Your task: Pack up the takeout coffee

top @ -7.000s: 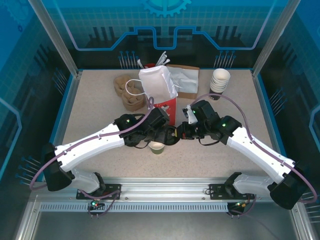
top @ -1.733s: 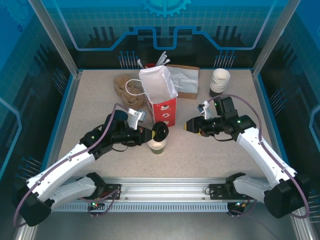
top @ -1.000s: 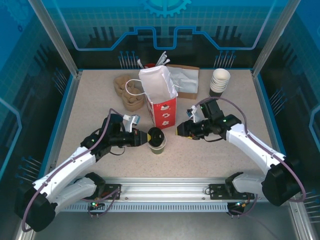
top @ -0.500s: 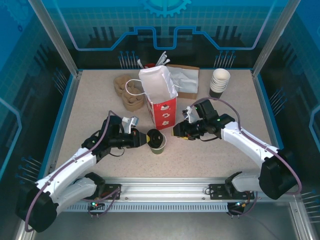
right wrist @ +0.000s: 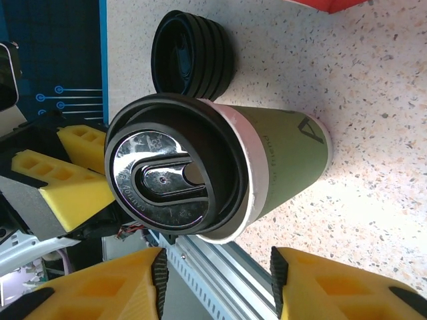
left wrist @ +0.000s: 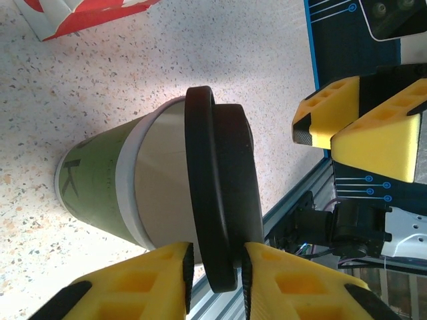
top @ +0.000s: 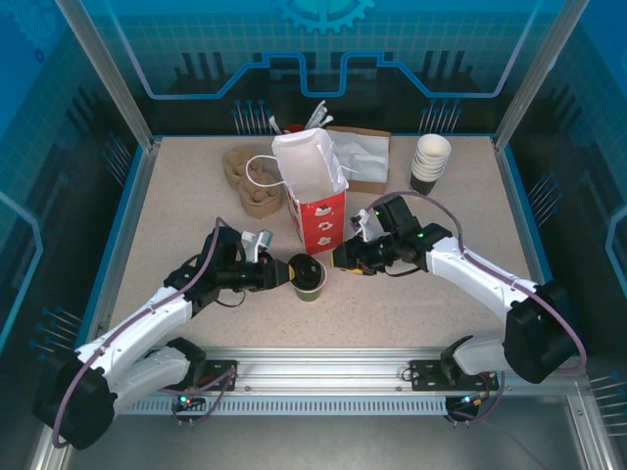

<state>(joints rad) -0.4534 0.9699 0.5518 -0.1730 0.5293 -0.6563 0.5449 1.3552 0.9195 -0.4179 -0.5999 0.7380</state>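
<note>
The takeout coffee (top: 310, 282) is an olive-green cup (left wrist: 100, 180) standing on the table just in front of the paper bag. Its black lid (left wrist: 220, 187) sits crooked in the white-rimmed mouth (right wrist: 167, 177). My left gripper (top: 289, 274) reaches it from the left. Its fingers are slightly open on either side of the lid's rim (left wrist: 217, 267), with only thin gaps. From the right, my right gripper (top: 339, 261) points at the cup. It is about half open, with the cup (right wrist: 287, 160) just beyond its fingertips and nothing between them.
The red-and-white paper bag (top: 315, 191) stands open right behind the cup. A stack of black lids (right wrist: 193, 57) lies beside the cup. Brown cup carriers (top: 250, 181) are at the back left, a brown box (top: 362, 157) and stacked cups (top: 431, 159) at the back right.
My left gripper's fingers have closed a little toward the lid, which stays on the cup. My right gripper has moved left, closer to the cup.
</note>
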